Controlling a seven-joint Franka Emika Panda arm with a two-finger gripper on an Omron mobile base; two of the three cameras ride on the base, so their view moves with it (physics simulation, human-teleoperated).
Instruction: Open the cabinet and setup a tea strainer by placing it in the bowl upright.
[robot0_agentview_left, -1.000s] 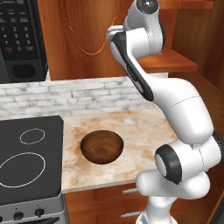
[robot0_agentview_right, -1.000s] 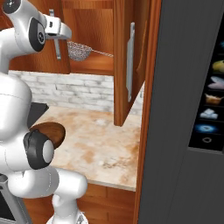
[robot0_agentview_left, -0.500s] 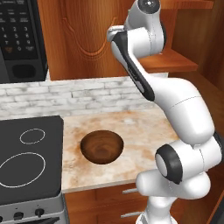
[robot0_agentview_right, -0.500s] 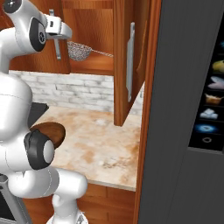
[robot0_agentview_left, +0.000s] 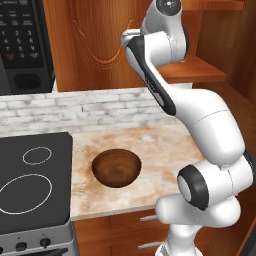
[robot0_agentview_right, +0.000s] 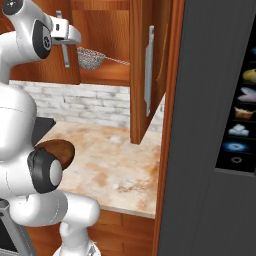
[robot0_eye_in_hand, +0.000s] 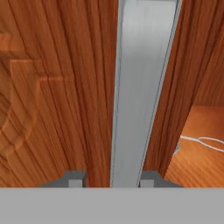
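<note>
Arm raised and reaching to the cabinet (robot0_agentview_left: 100, 45). End effector (robot0_eye_in_hand: 111, 179) fingertips straddle the left door's silver handle (robot0_eye_in_hand: 142, 87); contact not discernible. Right door open. Tea strainer (robot0_agentview_right: 90, 58) on the shelf inside; bowl (robot0_agentview_left: 116, 168) on the surface (robot0_agentview_left: 150, 150).

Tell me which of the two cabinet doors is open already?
The right door is open: it swings out over the counter, with the tea strainer visible on the shelf behind. The left door is shut, its handle between the gripper's fingers.
</note>
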